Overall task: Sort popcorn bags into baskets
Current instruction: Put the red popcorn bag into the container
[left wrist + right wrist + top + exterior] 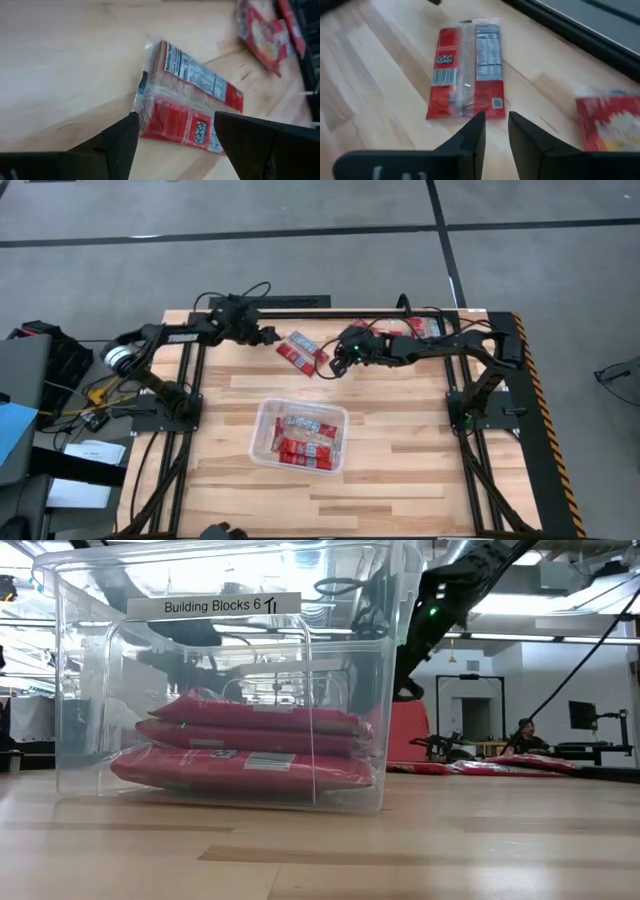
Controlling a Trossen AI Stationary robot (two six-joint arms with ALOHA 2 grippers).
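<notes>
A popcorn bag lay flat on the wooden table near its far edge, back side up, its nutrition label showing, and nothing held it. It sat between the two grippers. The left gripper hovered just beside it on the left, its fingers spread wide with the bag showing between them and nothing held. The right gripper hung just beside the bag on the right, its fingers drawn close together with a narrow gap, empty, their tips near the bag's short edge.

Nearer the front, at the middle of the table, stood the clear plastic tub, and several red bags lay stacked flat inside it. A white label reading "Building Blocks 6" was stuck on the tub's wall. More red bags lay at the far edge of the table, under the right arm.
</notes>
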